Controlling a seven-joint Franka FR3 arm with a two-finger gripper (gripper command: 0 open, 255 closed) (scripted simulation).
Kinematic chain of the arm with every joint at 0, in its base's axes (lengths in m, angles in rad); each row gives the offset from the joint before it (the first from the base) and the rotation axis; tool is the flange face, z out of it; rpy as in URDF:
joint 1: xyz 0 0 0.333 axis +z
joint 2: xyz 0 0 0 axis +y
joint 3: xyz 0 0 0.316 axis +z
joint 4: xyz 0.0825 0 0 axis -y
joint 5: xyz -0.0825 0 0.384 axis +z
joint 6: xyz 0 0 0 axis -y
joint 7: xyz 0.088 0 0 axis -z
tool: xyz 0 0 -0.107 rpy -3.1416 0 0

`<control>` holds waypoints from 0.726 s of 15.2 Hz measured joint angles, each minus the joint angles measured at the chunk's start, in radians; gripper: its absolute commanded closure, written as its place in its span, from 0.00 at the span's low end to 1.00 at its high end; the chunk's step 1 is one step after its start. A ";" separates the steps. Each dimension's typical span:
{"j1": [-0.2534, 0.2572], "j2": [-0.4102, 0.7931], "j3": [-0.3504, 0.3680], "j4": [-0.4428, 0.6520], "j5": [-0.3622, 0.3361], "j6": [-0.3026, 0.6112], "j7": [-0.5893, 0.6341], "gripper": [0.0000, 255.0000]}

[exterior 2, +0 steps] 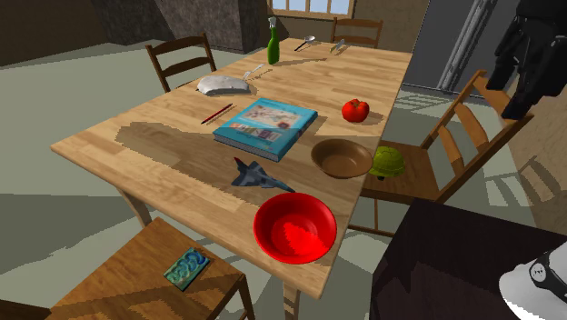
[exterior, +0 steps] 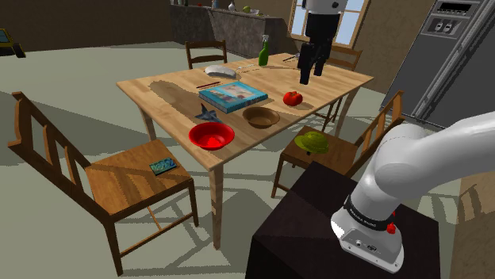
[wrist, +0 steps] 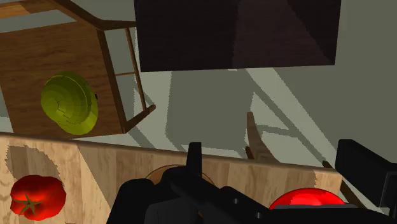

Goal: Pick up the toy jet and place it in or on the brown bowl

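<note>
Nearest the lens, shoulder view: the white arm base point(exterior: 373, 218) on its dark stand point(exterior: 301, 238), at 5 o'clock of the frame. The gripper point(exterior: 310, 73) hangs high by the robot-side edge of the table point(exterior: 159, 89), roughly 1 o'clock from the brown bowl point(exterior: 261, 116). Its fingers stand apart with nothing between them, so it carries nothing.

The toy jet point(exterior 2: 257, 175) is dark grey-blue and lies flat on the tabletop, untouched. In the second exterior view it sits at 8 o'clock from the brown bowl, near but not touching. The blue book point(exterior 2: 265, 127) is at its 12 o'clock and the red bowl point(exterior 2: 293, 227) at its 5 o'clock. The brown bowl looks empty.

Handling, my estimate: light and rigid, with thin wings, a pointed nose and probably a smooth skin. Close across the fuselage at mid-body, jaws square to its long axis. Avoid the wing tips, where it could twist or skid. It lies low, so you will need the fingertips close to the wood. The pick is not yet begun.
</note>
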 measured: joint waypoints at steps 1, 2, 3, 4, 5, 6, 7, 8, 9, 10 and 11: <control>0.000 0.000 0.000 0.000 0.000 0.000 0.000 0.00; 0.000 0.012 -0.005 -0.002 0.000 0.015 -0.004 0.00; 0.002 0.031 -0.007 -0.008 0.004 0.040 -0.003 0.00; 0.001 0.046 -0.015 -0.018 0.004 0.067 -0.010 0.00; 0.003 0.077 -0.019 -0.011 0.009 0.094 -0.012 0.00; 0.005 0.110 -0.025 -0.005 0.013 0.122 -0.017 0.00; 0.006 0.141 -0.030 0.002 0.016 0.149 -0.022 0.00; 0.006 0.171 -0.040 -0.002 0.018 0.184 -0.031 0.00; 0.007 0.207 -0.048 0.006 0.022 0.215 -0.039 0.00; 0.008 0.244 -0.057 0.015 0.025 0.245 -0.049 0.00; 0.009 0.270 -0.063 0.010 0.031 0.278 -0.055 0.00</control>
